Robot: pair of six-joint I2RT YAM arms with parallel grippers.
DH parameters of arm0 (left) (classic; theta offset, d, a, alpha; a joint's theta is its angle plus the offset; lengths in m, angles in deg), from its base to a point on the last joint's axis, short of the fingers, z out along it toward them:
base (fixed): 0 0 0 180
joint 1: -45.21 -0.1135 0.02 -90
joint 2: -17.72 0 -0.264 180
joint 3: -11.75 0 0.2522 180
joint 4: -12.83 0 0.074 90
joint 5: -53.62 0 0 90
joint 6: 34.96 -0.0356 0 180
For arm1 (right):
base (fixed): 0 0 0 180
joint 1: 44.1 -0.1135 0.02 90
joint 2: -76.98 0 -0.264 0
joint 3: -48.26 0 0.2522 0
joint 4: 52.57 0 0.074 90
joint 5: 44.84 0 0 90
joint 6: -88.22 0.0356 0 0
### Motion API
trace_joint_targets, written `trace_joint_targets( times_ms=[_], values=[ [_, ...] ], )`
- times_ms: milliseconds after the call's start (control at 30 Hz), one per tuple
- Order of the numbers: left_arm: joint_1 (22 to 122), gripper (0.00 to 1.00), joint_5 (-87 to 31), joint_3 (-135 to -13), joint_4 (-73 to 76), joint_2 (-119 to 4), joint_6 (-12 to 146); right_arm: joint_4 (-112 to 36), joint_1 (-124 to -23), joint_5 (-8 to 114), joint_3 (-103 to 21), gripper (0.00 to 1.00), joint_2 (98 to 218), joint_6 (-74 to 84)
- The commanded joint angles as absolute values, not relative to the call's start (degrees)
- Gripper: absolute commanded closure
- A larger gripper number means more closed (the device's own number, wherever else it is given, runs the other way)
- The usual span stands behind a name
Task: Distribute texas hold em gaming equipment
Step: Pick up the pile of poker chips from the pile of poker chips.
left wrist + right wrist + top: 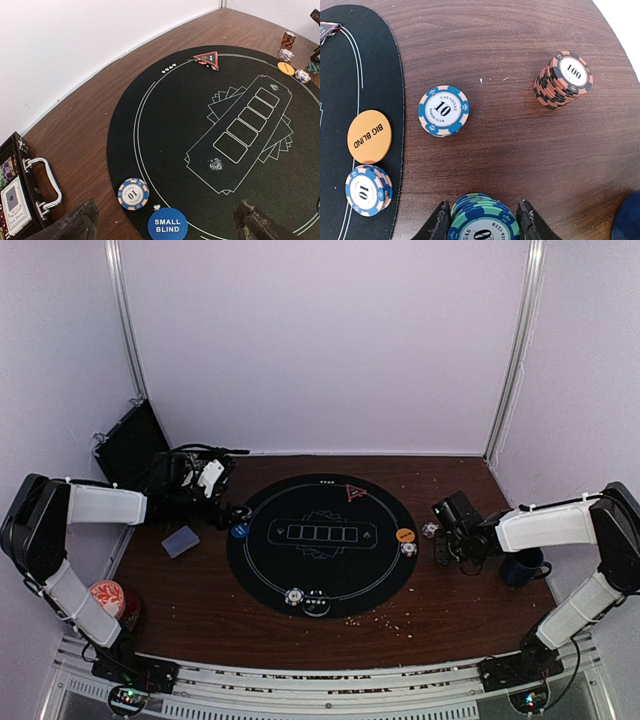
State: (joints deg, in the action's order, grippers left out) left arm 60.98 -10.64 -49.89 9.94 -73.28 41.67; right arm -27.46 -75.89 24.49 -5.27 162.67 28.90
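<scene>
Table (200,610) of brown wood carries a round black mat (175,125) with five card boxes drawn at its middle.

The right claw (483,206) is down at the table's right side, off the mat. Its two fingers (441,222) are closed against opposite sides of a green stack (482,225) of chips, which sits on the wood. Just ahead of it a 10 stack stands alone on the wood, and a 100 stack (563,79) stands farther off. On the mat's rim next to them are the orange BIG BLIND button (369,136) and, just beside it, a blue 10 stack (368,190). The dark mug (522,567) stands near the right arm.

The left claw (165,222) hangs over the mat's left edge with its fingers spread wide and nothing between them. Below it the SMALL BLIND button (167,225) sits at the rim, with a blue chip (133,193) just beside it on the mat. The red triangle (207,58) lies at the far rim.

A grey-blue deck (181,540) rests on the wood left of the mat. The open case (15,200) is at the far left, and a red-topped can (108,597) stands by the left arm.
</scene>
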Motion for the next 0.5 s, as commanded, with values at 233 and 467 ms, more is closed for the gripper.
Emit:
trace_joint_targets(
  times_ms=[233, 467],
  values=[
    [60.58, 0.02, -10.19, -50.06, 12.68, -73.68, 41.86, -27.15, -76.18, 23.33, -4.84, 0.68, 159.66, 29.00],
    [60.52, 0.02, -10.93, -50.17, 12.77, -73.56, 42.01, -26.69, -78.90, 23.32, -5.86, 0.68, 153.92, 27.54]
  ],
)
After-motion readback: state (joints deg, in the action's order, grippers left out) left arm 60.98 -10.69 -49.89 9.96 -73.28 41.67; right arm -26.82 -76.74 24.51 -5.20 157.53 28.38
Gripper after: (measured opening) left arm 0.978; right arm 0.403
